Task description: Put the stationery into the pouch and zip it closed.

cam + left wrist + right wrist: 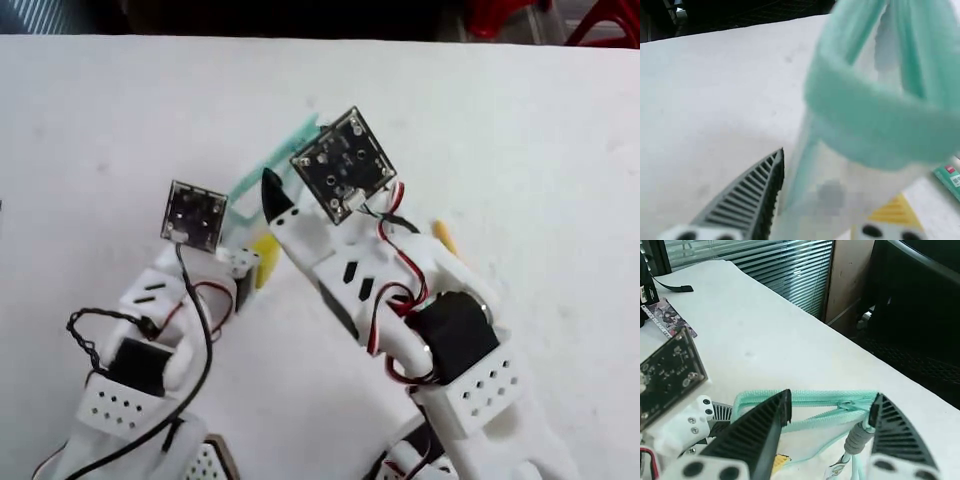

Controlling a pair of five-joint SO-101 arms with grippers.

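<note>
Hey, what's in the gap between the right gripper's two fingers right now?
In the right wrist view, the mint zipper edge of the pouch runs across the gap of the open right gripper, with the zip pull close to one finger.

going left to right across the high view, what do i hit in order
left arm's camera board → pouch → right arm's camera board → orange pen
</note>
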